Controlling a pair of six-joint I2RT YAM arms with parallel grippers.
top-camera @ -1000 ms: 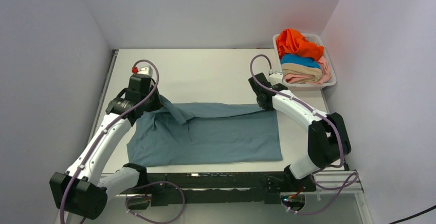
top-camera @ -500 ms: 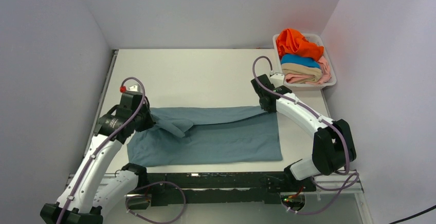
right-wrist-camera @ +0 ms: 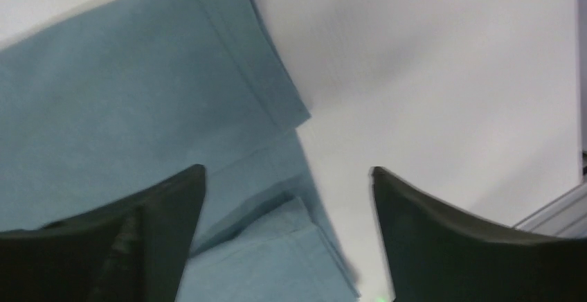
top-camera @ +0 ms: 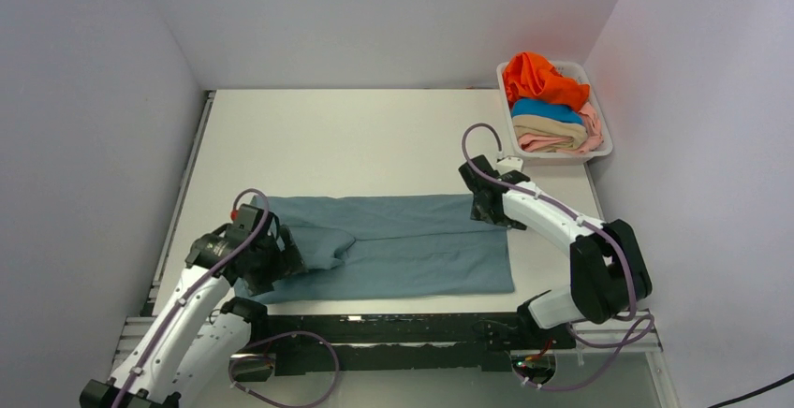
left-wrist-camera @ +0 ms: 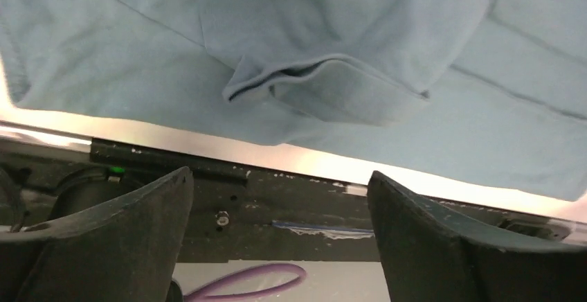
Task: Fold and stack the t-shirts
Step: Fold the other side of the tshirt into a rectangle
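Note:
A dusty grey-blue t-shirt [top-camera: 412, 244] lies folded lengthwise into a wide band near the table's front edge. Its sleeve [left-wrist-camera: 332, 91] is doubled over at the left end. My left gripper [top-camera: 286, 260] hovers over that left end, open and holding nothing; in the left wrist view the left gripper [left-wrist-camera: 278, 174] frames the table's front rail below the cloth. My right gripper [top-camera: 489, 213] stands open over the shirt's far right corner [right-wrist-camera: 277, 101], with bare table and the layered edge between the fingers of the right gripper [right-wrist-camera: 287, 170]. Orange [top-camera: 538, 79], bright blue [top-camera: 543, 109], tan [top-camera: 548, 127] and pale pink [top-camera: 554, 143] t-shirts sit in the basket.
A white plastic basket [top-camera: 605, 142] stands at the back right corner of the table [top-camera: 374, 137]. Grey walls close in on the left, back and right. A black rail [top-camera: 393, 328] with purple cables runs along the front edge.
Both grippers carried the shirt's edge toward the front, the left one much farther than the right, then opened and let go. The left arm swung far toward the near edge.

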